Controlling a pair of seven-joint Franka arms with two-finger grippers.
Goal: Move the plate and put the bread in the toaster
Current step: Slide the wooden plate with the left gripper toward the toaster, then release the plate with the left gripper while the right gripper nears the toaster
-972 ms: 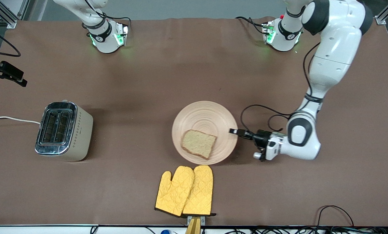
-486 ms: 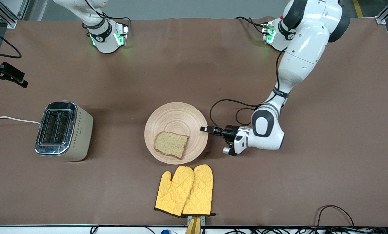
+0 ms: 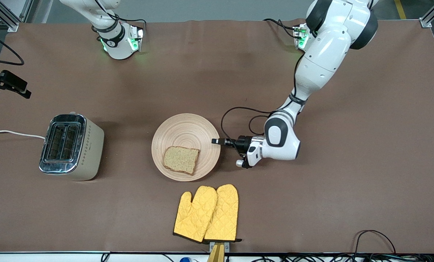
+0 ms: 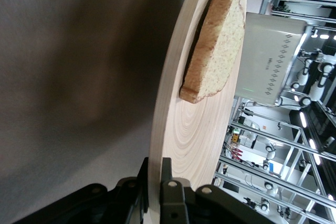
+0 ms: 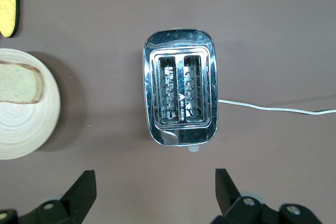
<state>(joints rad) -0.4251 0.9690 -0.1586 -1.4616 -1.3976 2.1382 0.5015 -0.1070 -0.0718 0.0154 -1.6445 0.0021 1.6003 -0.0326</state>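
The light-wood plate [image 3: 186, 135] lies mid-table with the brown bread [image 3: 180, 159] on the part of it nearer the front camera. My left gripper [image 3: 217, 141] is shut on the plate's rim at the edge toward the left arm's end; the left wrist view shows the rim [image 4: 160, 129] pinched between both fingers and the bread [image 4: 212, 51] lying on the plate. The cream toaster [image 3: 71, 146] stands toward the right arm's end, both slots empty. My right gripper [image 5: 152, 195] is open, high over the toaster [image 5: 180, 87]; its fingers show at the left edge of the front view.
A pair of yellow oven mitts [image 3: 206, 213] lies nearer the front camera than the plate. The toaster's white cord [image 3: 13, 133] runs off the table's end. My right gripper hangs at that same end.
My left gripper has dragged the plate, with the bread on it, across the table toward the toaster. The toaster and mitts have not moved.
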